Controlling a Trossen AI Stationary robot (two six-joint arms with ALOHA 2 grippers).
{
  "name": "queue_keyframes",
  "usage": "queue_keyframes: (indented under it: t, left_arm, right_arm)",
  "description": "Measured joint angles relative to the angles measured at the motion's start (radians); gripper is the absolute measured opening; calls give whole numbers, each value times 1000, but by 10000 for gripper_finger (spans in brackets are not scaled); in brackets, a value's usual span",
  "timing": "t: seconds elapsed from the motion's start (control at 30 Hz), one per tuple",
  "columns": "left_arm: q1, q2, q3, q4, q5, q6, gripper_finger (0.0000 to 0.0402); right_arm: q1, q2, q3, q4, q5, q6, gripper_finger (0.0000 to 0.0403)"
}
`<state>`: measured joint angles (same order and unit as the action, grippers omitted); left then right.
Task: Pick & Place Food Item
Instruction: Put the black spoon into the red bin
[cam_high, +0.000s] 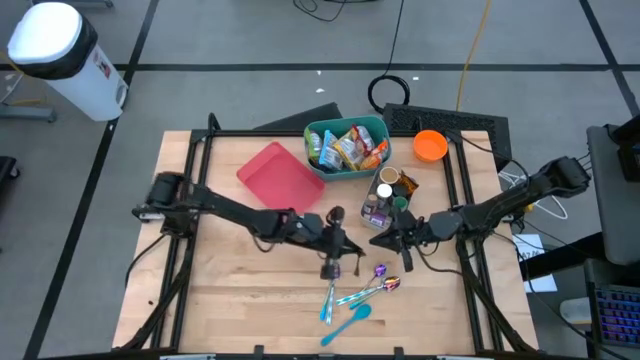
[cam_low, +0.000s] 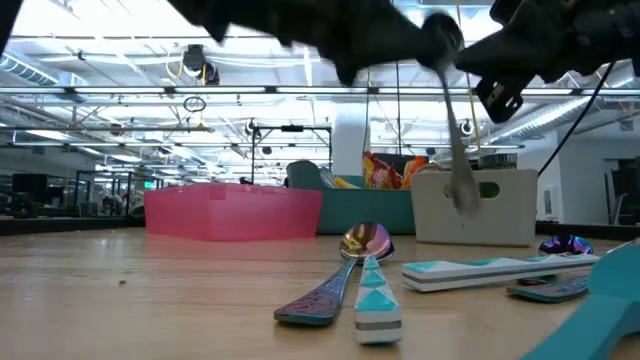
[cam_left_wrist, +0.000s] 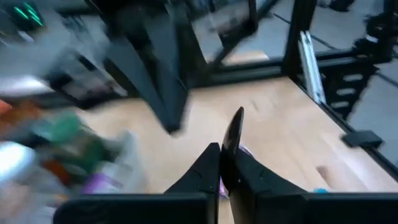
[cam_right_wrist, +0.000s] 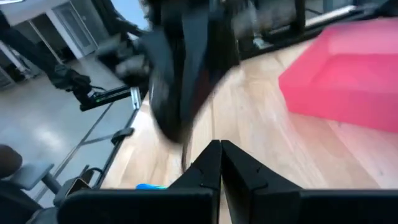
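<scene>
High view, left to right: pink tray (cam_high: 280, 175), bare, at the far left of the wooden table (cam_high: 230, 290).

Left gripper (cam_high: 338, 245): held high over mid-table and clamped on a slim utensil (cam_low: 456, 140). The utensil is held near its upper end and hangs down clear of the wood. It is judged light, stiff and smooth, and liable to swing or slip in so narrow a grip.

Teal bin (cam_high: 318, 132), at the far edge: the food packets (cam_high: 348, 148) are stowed here, untouched. They are judged light, crinkly and easily crushed, best taken by a standing top edge.

Right gripper (cam_high: 385, 240): extended level toward the left one, fingers pressed together, nothing held.
</scene>
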<state>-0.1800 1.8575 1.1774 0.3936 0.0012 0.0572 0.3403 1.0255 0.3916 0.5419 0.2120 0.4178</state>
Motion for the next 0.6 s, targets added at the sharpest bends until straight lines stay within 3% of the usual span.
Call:
queue_keyframes:
  t: [0.17,0.27,0.5,0.6]
  left_arm:
    - [-17,-199,-116,3,-119,86,8]
    - [-15,-351,-259,53,-277,92,10]
    - [59,-654,-686,457,-592,46,11]
    - [133,-712,-833,583,-644,5,6]
  right_arm:
    - [0,-57,0,-4,-1,-22,0]
    - [1,-81,0,-9,-3,-23,0]
    - [-1,-89,0,-18,23,-64,0]
    - [-1,-89,0,-15,69,-71,0]
